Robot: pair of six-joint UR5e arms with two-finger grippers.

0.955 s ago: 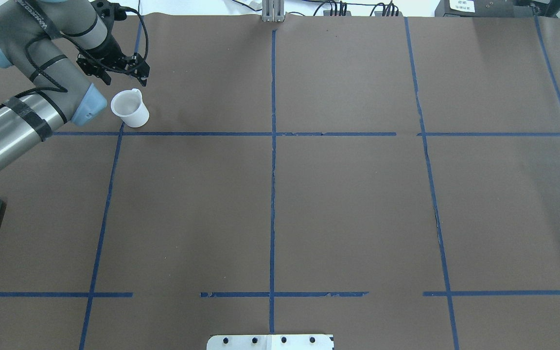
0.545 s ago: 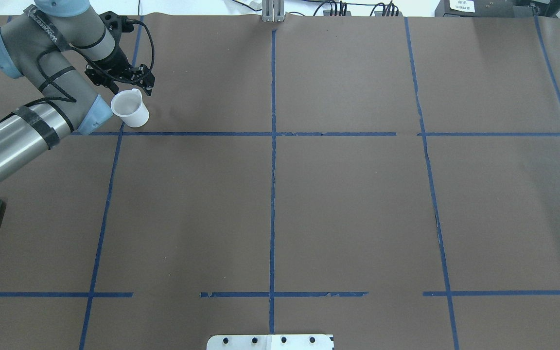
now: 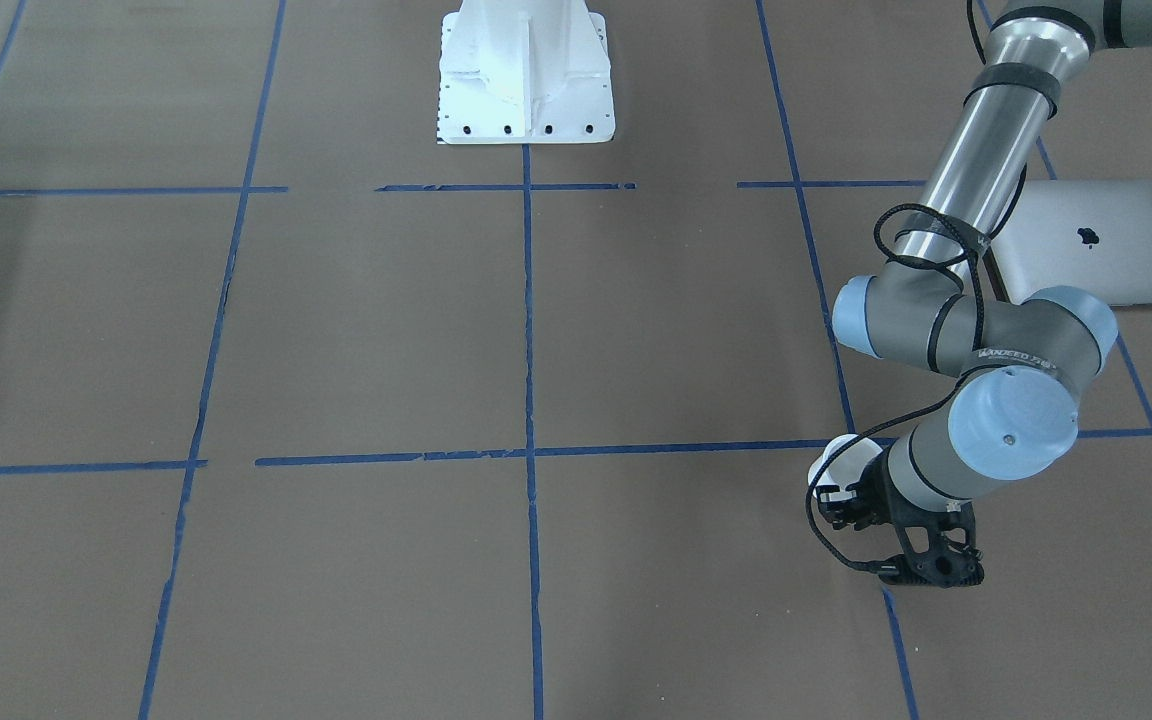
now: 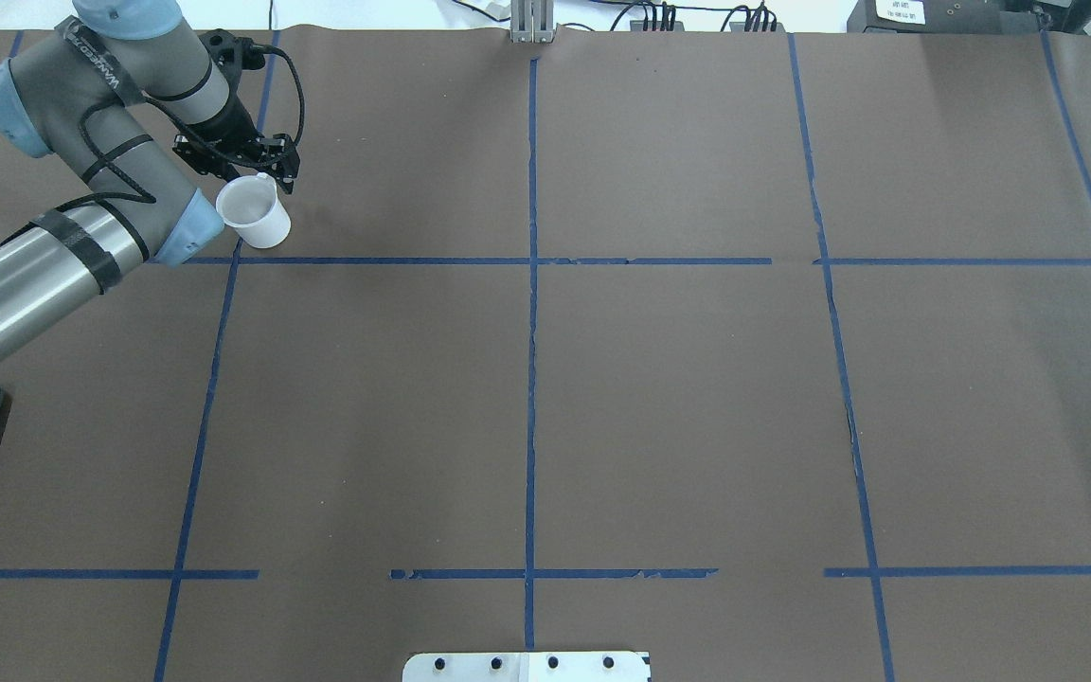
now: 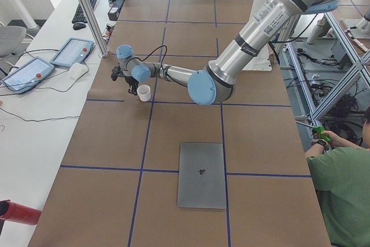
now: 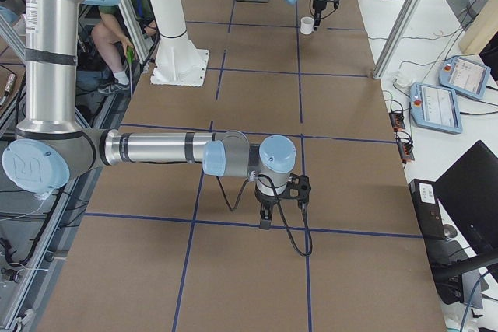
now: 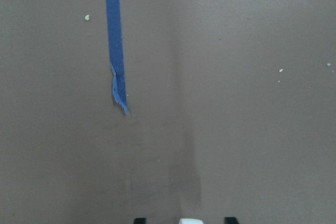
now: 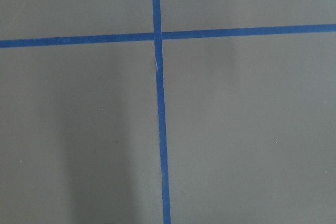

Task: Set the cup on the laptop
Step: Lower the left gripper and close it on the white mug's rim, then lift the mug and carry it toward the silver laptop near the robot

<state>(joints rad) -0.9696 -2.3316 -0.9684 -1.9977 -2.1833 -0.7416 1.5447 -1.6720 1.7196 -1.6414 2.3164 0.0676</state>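
We take the papered table [image 4: 659, 398] first; along its left side our left arm [image 4: 25, 284] reaches toward the far edge. The closed laptop [image 3: 1096, 245] lies flat nearer the robot's base, its lid bare; the white cup [image 4: 254, 213] stands upright on the paper, well apart from the laptop. The left gripper [image 4: 259, 174] sits low at the cup's far rim, its fingers [image 7: 139, 220] apart, with the handle [image 7: 190, 221] showing between them in the wrist view. We judge the grasp is in hand, not yet closed; next we need to close on the handle or rim, lift clear, and carry to the lid. The right gripper [image 6: 264, 221] hangs far off; its jaws are apart.
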